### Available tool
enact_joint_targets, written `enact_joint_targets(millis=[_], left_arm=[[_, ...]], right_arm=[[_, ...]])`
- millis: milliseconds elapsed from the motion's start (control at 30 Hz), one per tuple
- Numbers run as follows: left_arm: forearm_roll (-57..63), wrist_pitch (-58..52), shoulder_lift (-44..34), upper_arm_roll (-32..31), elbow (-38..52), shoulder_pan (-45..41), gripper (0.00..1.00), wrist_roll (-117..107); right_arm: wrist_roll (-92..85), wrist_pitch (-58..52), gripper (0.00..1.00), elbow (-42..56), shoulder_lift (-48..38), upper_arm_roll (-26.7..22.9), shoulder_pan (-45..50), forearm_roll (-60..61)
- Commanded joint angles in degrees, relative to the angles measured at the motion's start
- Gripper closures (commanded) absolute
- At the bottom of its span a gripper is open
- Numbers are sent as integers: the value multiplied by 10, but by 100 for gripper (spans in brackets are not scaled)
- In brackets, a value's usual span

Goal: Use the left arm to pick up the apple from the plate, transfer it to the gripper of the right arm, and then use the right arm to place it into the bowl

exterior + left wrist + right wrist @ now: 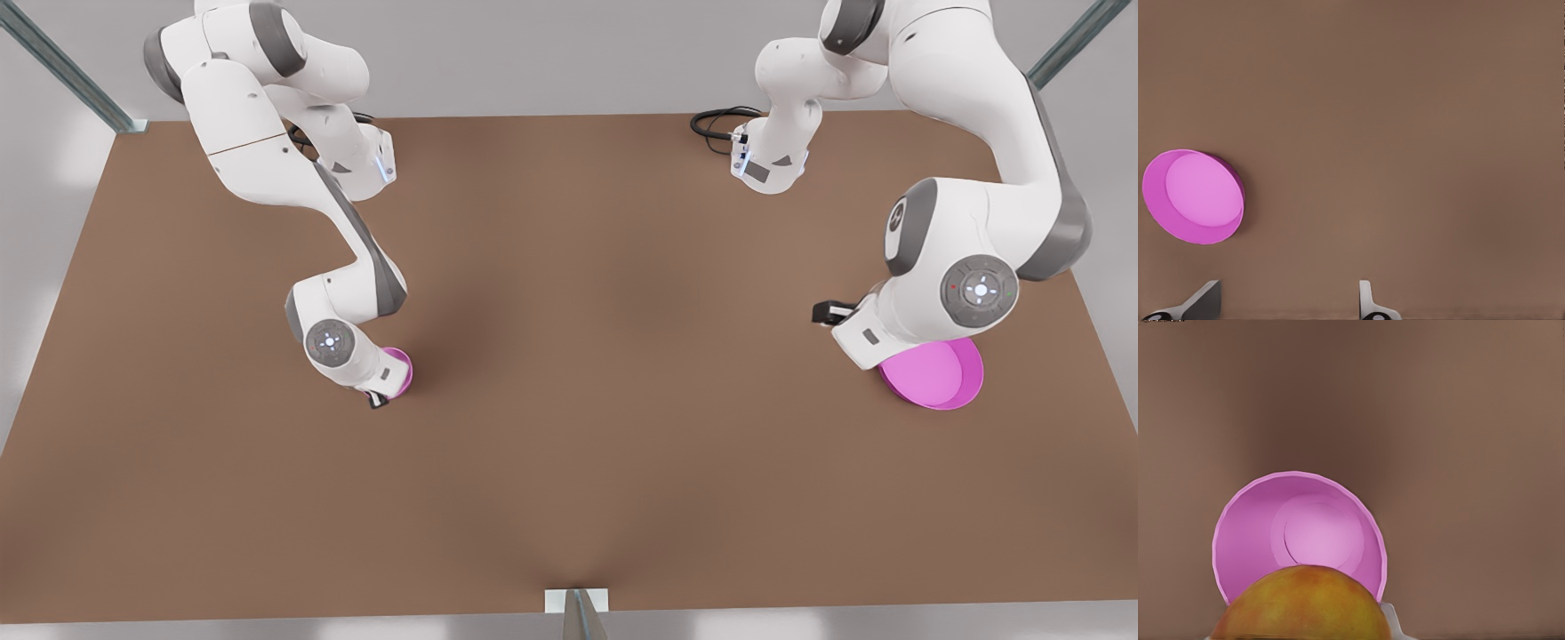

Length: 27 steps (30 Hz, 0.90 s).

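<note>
Handoff done, I'm on the placing step: right gripper [1305, 633] clenched on the apple [1301, 603], directly above the bowl [1245, 520]. Left gripper [1288, 300] spread wide, empty, waiting near the plate [1165, 213]. Next: lower, release

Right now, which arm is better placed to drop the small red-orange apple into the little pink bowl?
Right. The right gripper holds the round red-orange apple at the small deep pink-violet bowl; the left gripper waits open near the wide empty magenta plate.
</note>
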Motion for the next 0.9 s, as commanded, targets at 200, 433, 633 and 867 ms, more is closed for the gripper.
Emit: enact_joint_targets(millis=[200, 433, 633, 867], left_arm=[[1, -36, 2, -2, 0, -1, 0, 18], [1, -22, 3, -1, 0, -1, 0, 20], [2, -19, 4, -1, 0, 0, 0, 21], [3, -21, 4, -2, 0, -1, 0, 20]], right_arm=[[95, 4, 0, 0, -10, -3, -1, 1], [98, -102, 0, 58, -66, -29, 7, 44], [883, -311, 0, 190, -27, -150, 37, 46], [984, -504, 0, 274, -172, -149, 31, 100]])
